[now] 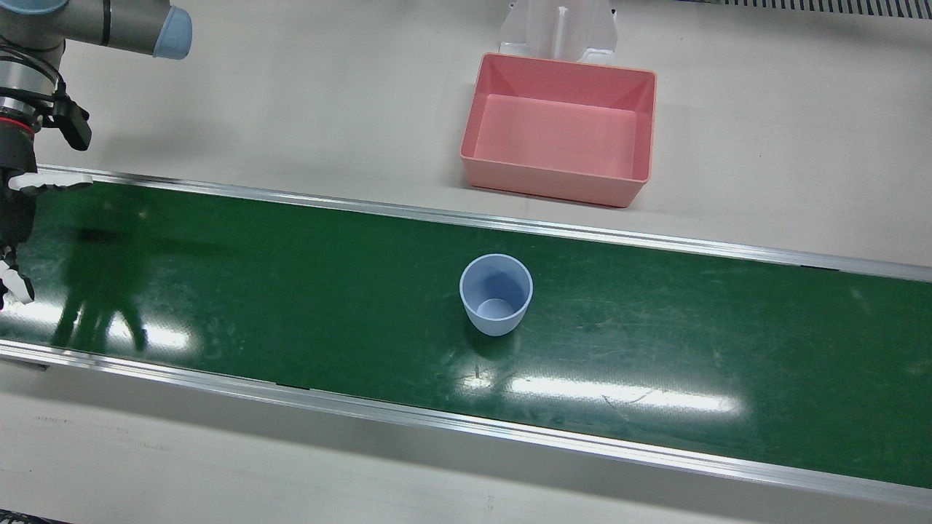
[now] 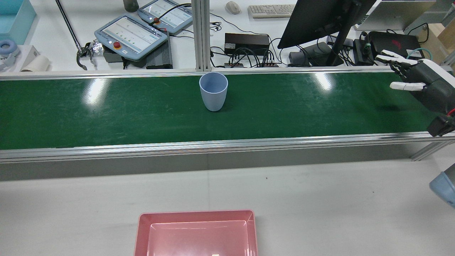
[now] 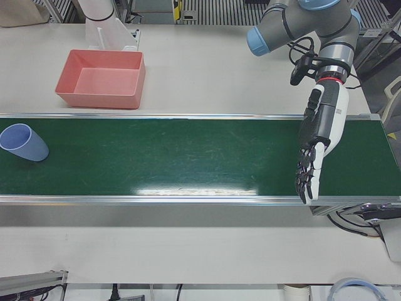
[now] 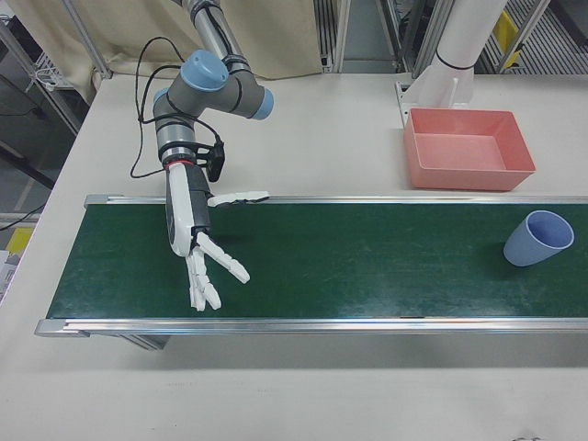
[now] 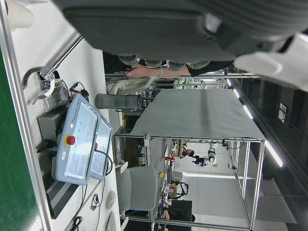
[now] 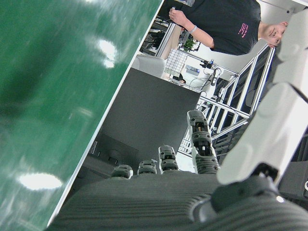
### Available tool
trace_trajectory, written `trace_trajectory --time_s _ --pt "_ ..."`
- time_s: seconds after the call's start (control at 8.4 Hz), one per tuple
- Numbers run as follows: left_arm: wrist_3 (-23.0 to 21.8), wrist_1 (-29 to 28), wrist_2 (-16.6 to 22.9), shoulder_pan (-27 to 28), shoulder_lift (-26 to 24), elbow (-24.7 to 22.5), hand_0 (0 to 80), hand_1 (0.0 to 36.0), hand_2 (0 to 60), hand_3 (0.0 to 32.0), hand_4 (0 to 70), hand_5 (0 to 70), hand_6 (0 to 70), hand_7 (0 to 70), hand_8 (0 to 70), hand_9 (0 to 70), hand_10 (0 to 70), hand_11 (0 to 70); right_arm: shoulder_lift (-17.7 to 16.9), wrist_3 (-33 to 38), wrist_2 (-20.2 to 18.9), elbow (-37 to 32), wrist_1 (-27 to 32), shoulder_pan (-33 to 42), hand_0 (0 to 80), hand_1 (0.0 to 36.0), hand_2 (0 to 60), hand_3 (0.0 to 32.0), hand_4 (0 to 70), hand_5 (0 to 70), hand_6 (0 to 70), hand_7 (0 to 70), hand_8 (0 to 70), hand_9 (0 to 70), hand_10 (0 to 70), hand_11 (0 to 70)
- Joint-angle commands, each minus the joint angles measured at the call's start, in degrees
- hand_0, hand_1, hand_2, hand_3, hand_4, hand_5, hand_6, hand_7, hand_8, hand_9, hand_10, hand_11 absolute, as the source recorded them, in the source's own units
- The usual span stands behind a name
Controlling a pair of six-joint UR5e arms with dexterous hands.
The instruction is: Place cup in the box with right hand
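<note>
A pale table carries a long green conveyor belt framed by silver rails. 1 blue cup stands upright on the belt, mouth up, well away from the right hand that hovers over the belt's far end. 1 pink box sits directly on the table beside the belt, also well apart from that hand.

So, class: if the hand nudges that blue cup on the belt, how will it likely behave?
The cup looks like thin, stiff plastic and is empty, so probably light. It tapers to a narrow base, so a high push may tip it. Tipped, its round wall would likely roll in a curve on the belt.
</note>
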Motion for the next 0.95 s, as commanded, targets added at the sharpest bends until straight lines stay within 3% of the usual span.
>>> trace_trajectory --time_s 0.0,0.12,0.36,0.6,0.71,0.83 --pt "0.0 0.0 0.0 0.0 0.0 0.0 0.0 0.0 0.0 0.0 0.0 0.0 0.0 0.0 0.0 0.0 0.0 0.0 -0.1 -0.1 0.0 0.0 0.0 -0.3 42.8 6.4 7.2 1.4 10.7 2.6 3.2 14.2 0.7 5.0 1.3 2.9" --pt "0.0 0.0 0.0 0.0 0.0 0.0 0.0 0.0 0.0 0.0 0.0 0.0 0.0 0.0 0.0 0.0 0.0 0.0 -0.1 -0.3 0.0 0.0 0.0 -0.6 41.8 7.4 10.4 1.4 9.3 2.6 3.1 14.0 0.7 4.8 1.2 2.9" --pt "0.0 0.0 0.0 0.0 0.0 0.0 0.0 0.0 0.0 0.0 0.0 0.0 0.0 0.0 0.0 0.0 0.0 0.0 -0.4 -0.2 0.1 -0.1 0.1 -0.9 44.5 5.7 3.4 1.6 11.6 2.7 3.1 13.9 0.7 4.9 1.3 3.0" --pt "0.0 0.0 0.0 0.0 0.0 0.0 0.0 0.0 0.0 0.0 0.0 0.0 0.0 0.0 0.0 0.0 0.0 0.0 -0.4 -0.2 0.1 -0.1 0.0 -1.0 42.5 7.6 10.4 1.6 9.6 2.7 3.2 14.3 0.8 5.1 1.4 3.1" --pt "0.0 0.0 0.0 0.0 0.1 0.0 0.0 0.0 0.0 0.0 0.0 0.0 0.0 0.0 0.0 0.0 0.0 0.0 -0.4 -0.2 0.1 -0.1 0.1 -1.0 43.2 6.7 7.3 1.2 11.1 2.7 3.2 14.6 0.8 5.1 1.4 3.1" --pt "0.0 0.0 0.0 0.0 0.0 0.0 0.0 0.0 0.0 0.0 0.0 0.0 0.0 0.0 0.0 0.0 0.0 0.0 -0.4 -0.2 0.1 -0.2 0.0 -1.3 40.8 8.3 14.5 1.4 8.8 2.6 3.2 14.6 0.9 5.2 1.4 3.1"
